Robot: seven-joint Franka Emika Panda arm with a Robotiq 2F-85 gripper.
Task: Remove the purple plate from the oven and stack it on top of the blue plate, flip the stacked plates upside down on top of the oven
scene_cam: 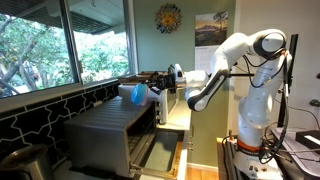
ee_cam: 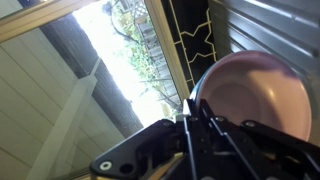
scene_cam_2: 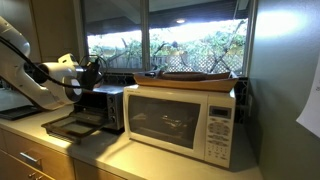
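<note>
The blue plate (scene_cam: 132, 92) is held above the oven (scene_cam: 108, 135).
Its rim is clamped in the gripper (scene_cam: 150, 90) jaws — a purple plate (ee_cam: 255, 95) is seen in the wrist view.

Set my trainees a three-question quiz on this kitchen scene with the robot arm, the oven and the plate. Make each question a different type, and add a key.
1. True or false: the oven has its front door shut.
2. Multiple choice: in the wrist view, the plate at the gripper looks A) green, B) pinkish purple, C) yellow.
3. Short answer: which white appliance stands beside the oven on the counter?

Key: 1 false, the door hangs open. 2 B. 3 the microwave.
</note>
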